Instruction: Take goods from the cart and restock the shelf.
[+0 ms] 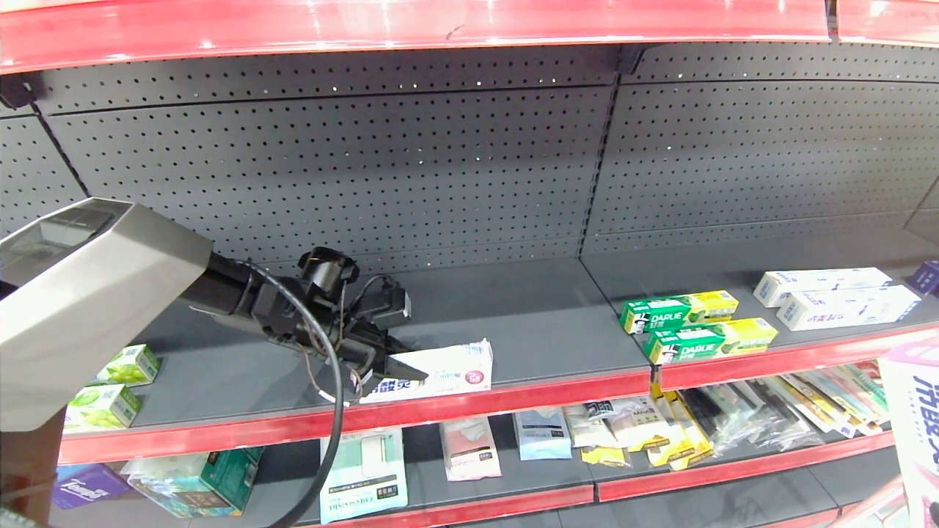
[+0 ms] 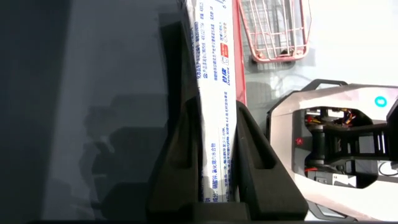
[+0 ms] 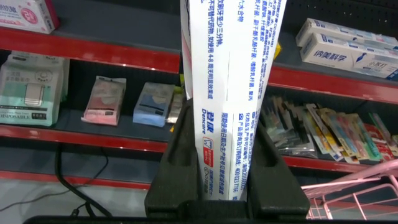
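My left gripper (image 1: 400,367) is shut on a white toothpaste box (image 1: 447,372) with blue print, which lies on the grey shelf board (image 1: 528,323) close to its red front edge. In the left wrist view the fingers (image 2: 186,124) press both long sides of this box (image 2: 211,62). My right gripper (image 3: 227,118) is shut on a second white box (image 3: 230,50) of the same kind, held in front of the shelves. That box (image 1: 913,418) shows at the lower right of the head view. The pink wire cart (image 2: 273,31) stands on the floor in front of the shelves, on the right.
Two green toothpaste boxes (image 1: 697,326) and two white boxes (image 1: 836,293) lie on the right shelf bay. Small green boxes (image 1: 117,381) sit at the far left. The lower shelf (image 1: 513,477) holds packets and toothbrush packs. Bare board lies between the left-hand box and the green ones.
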